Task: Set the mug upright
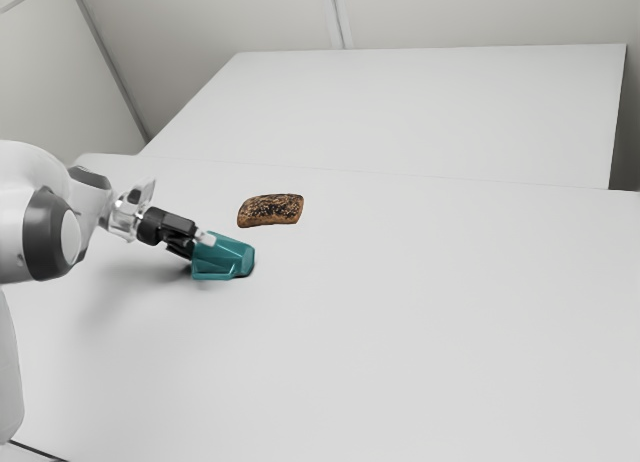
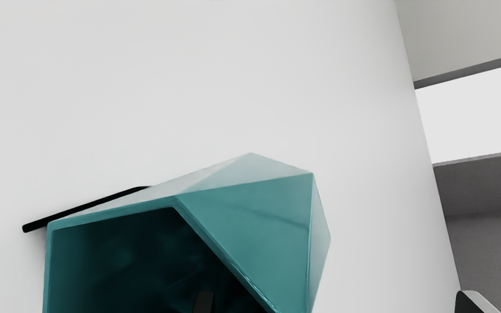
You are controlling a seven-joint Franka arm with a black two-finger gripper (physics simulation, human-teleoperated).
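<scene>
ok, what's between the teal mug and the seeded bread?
A narrow strip of white tabletop, as the exterior view shows. The teal mug lies on its side, close to the seeded bread but not touching it.

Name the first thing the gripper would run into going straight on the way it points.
Most likely the teal mug, lying on its side: the gripper points toward it, one finger showing against its dark opening. Whether that fingertip is inside the mouth, I can't tell.
</scene>
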